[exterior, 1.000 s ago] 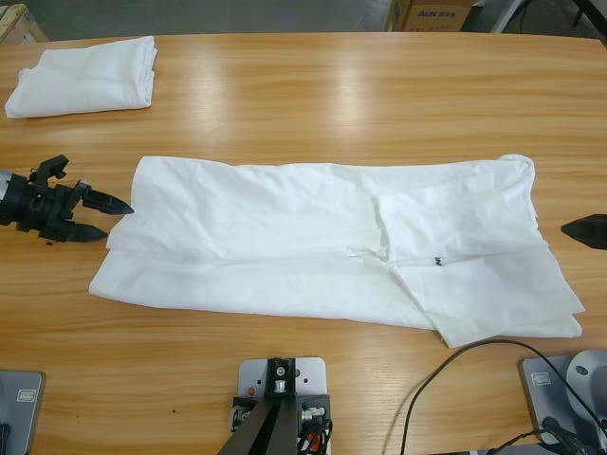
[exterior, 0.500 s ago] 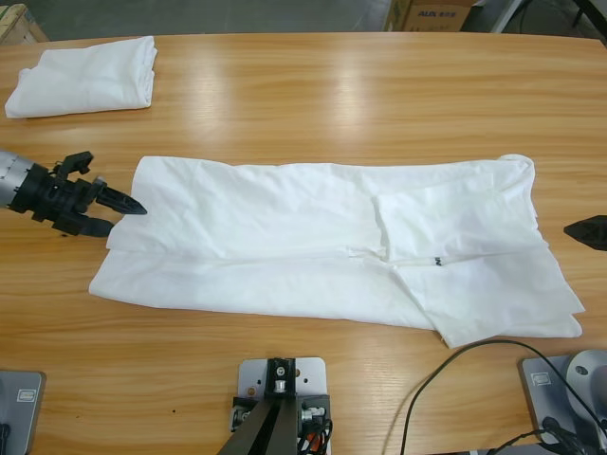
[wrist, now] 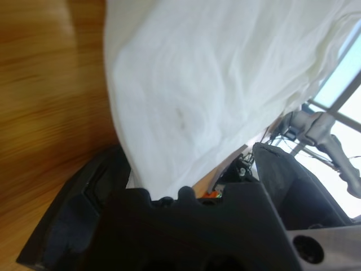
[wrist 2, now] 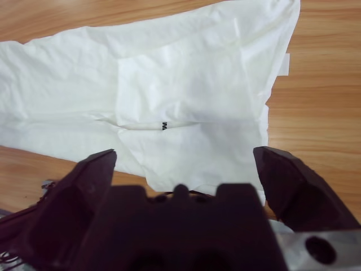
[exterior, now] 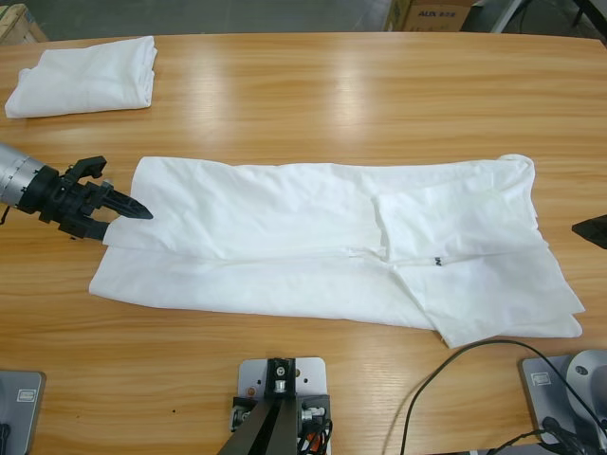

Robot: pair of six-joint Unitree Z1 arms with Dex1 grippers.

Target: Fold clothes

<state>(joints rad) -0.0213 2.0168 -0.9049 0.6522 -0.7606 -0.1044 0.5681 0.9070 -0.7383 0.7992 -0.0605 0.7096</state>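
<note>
We observe one white T-shirt [exterior: 322, 242] spread lengthwise mid-table, partly folded, wrinkled. A second folded T-shirt [exterior: 83, 76] lies at the far-left corner.

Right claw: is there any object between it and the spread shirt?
Nothing visible. Only bare table lies between the right claw and the spread shirt.
</note>
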